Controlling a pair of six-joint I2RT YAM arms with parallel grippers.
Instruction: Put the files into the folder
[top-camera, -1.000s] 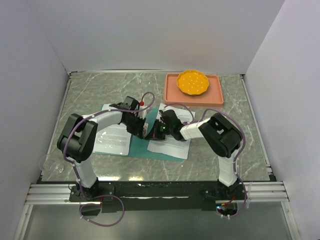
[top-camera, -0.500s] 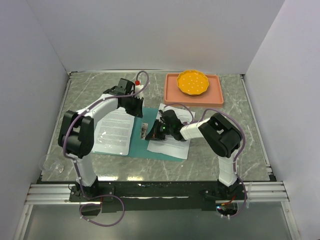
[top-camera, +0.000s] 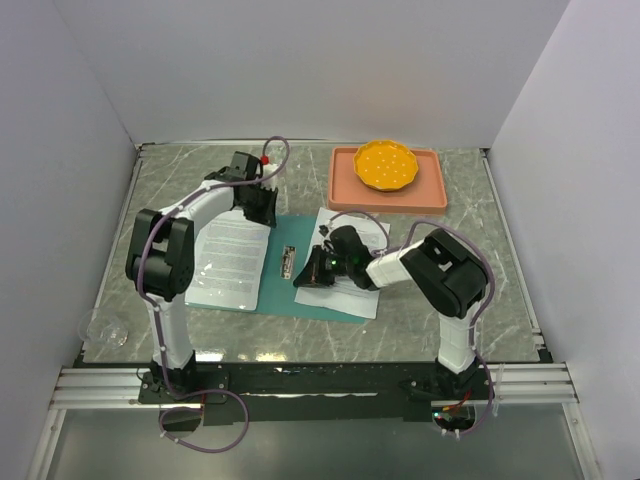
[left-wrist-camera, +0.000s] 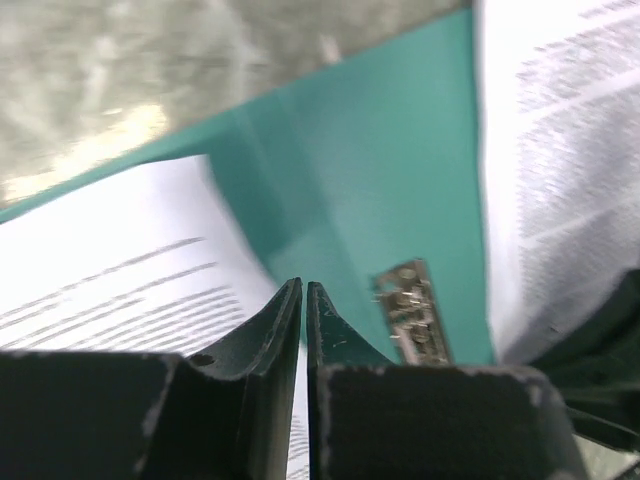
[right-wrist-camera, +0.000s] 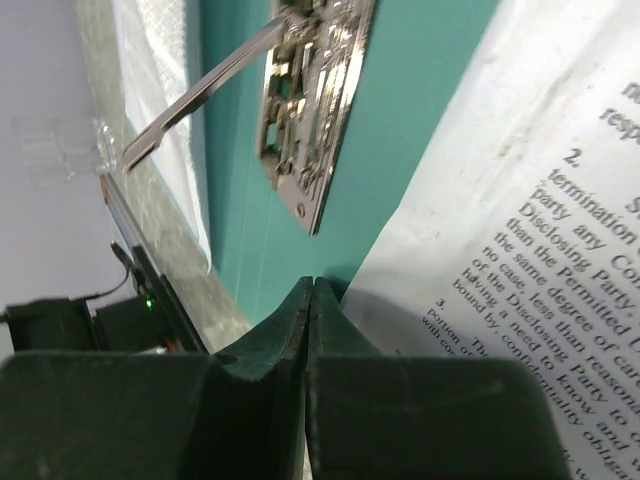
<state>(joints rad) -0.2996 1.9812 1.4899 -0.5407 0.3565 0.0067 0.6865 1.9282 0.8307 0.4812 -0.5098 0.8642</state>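
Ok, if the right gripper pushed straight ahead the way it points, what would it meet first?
Probably the silver metal clip on the thin teal-green folder, just ahead of the shut right gripper; if it tilts downward, bare folder first. Depth is unclear.

folder (top-camera: 277, 293) teal | files (top-camera: 232, 262) white, black text | tray (top-camera: 340, 192) salmon-pink | plate (top-camera: 386, 164) yellow, dotted | table (top-camera: 300, 170) grey marble

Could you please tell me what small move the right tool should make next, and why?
Probably a short push to its left, sliding the right sheet toward the metal clip. The right tool is shut with its tip at that sheet's left edge, bare teal folder shows between sheet and clip, and the left tool sits at the folder's far edge.
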